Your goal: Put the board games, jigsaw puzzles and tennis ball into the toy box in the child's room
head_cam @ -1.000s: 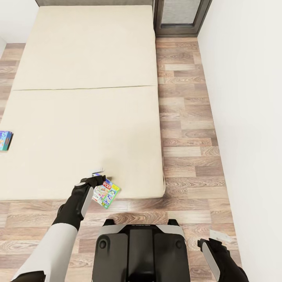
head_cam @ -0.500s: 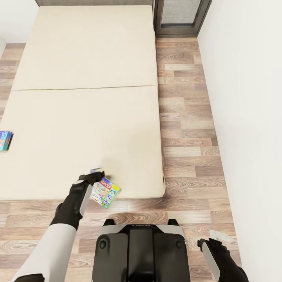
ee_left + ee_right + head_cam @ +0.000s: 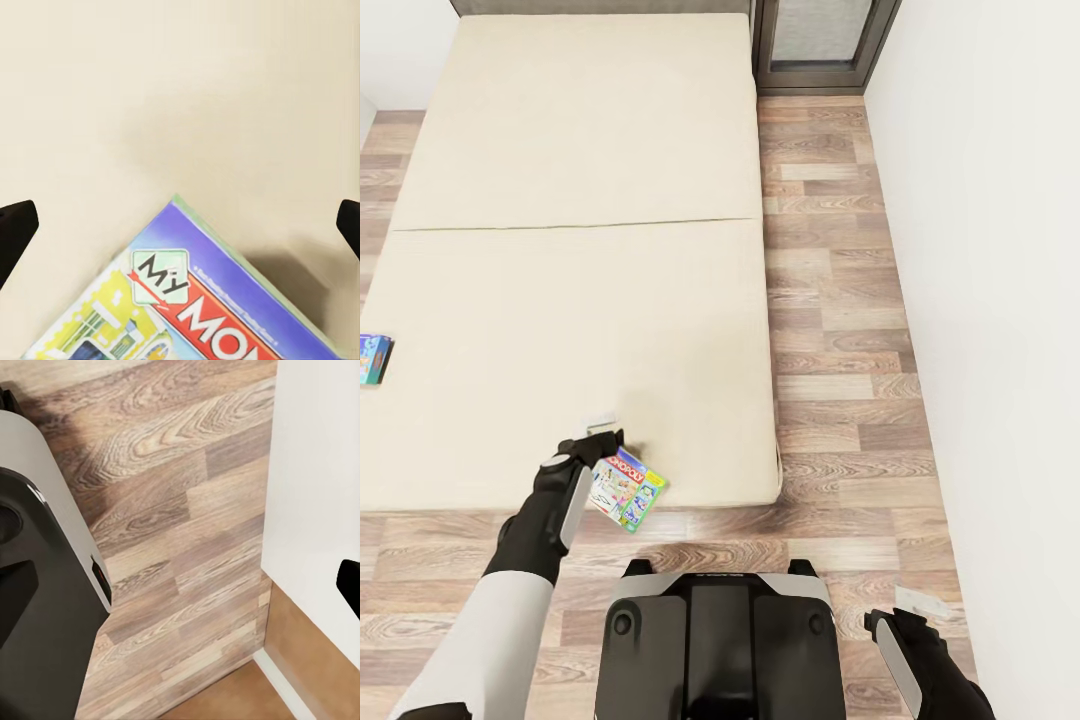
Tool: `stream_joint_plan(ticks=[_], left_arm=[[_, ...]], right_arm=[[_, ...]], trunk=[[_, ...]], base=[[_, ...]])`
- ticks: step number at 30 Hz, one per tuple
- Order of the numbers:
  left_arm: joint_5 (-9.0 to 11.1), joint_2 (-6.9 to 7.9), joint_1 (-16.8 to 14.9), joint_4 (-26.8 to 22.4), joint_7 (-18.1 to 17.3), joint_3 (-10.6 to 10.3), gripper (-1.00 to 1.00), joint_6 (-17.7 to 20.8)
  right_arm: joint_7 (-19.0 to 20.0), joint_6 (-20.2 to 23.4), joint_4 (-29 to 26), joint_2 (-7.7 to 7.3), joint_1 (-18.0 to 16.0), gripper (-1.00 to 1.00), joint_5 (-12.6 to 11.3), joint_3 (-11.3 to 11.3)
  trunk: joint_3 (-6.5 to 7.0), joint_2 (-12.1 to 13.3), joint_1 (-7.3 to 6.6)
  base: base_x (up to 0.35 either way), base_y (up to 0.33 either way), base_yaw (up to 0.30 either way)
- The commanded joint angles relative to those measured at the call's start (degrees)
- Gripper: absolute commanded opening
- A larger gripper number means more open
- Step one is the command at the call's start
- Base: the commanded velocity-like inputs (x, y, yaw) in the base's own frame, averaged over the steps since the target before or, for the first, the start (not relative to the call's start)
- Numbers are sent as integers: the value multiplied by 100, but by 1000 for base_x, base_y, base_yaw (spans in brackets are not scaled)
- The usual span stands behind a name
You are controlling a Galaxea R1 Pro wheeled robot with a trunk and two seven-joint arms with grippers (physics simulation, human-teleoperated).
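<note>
The bed (image 3: 580, 250) fills most of your head view, a broad cream mattress that will likely give under pressure. Near its front edge lies the green-edged board game (image 3: 628, 490), one corner hanging past the mattress; a second, blue game (image 3: 373, 359) sits at the far left edge. Your left gripper (image 3: 603, 434) hovers just over the near game's upper corner, fingers spread wide, holding nothing. Expect a light, stiff, slick cardboard box: pinch it across the thin overhanging edge. Your right gripper (image 3: 905, 610) hangs low by the base; I cannot tell its opening.
</note>
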Motion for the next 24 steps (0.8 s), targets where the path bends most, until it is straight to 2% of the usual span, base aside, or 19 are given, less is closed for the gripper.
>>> stream_joint_plan(ticks=[1, 9, 15, 18, 19, 24], left_arm=[[5, -3, 0, -32, 10, 9, 100, 40], [9, 2, 35, -422, 6, 11, 100, 214], [16, 17, 194, -987, -61, 21, 100, 731], [17, 23, 284, -1313, -237, 29, 100, 1003], [18, 28, 347, -1516, -419, 37, 100, 1159], [18, 46, 463, -1894, -967, 82, 100, 1539]], right_arm=[[-42, 15, -9, -2, 0, 100, -60, 9], [-42, 15, -9, -3, 0, 100, -60, 9], [-42, 14, -9, -7, 0, 100, -60, 9], [-42, 14, -9, -8, 0, 100, -60, 9], [-42, 14, -7, -9, 0, 100, -60, 9], [-42, 14, -3, -9, 0, 100, -60, 9]], trunk=[[-6, -9, 3], [-6, -9, 3], [-6, -9, 3], [-6, -9, 3], [-6, -9, 3], [-6, -9, 3]], base=[[0, 0, 0], [0, 0, 0], [0, 0, 0], [0, 0, 0], [0, 0, 0], [0, 0, 0]])
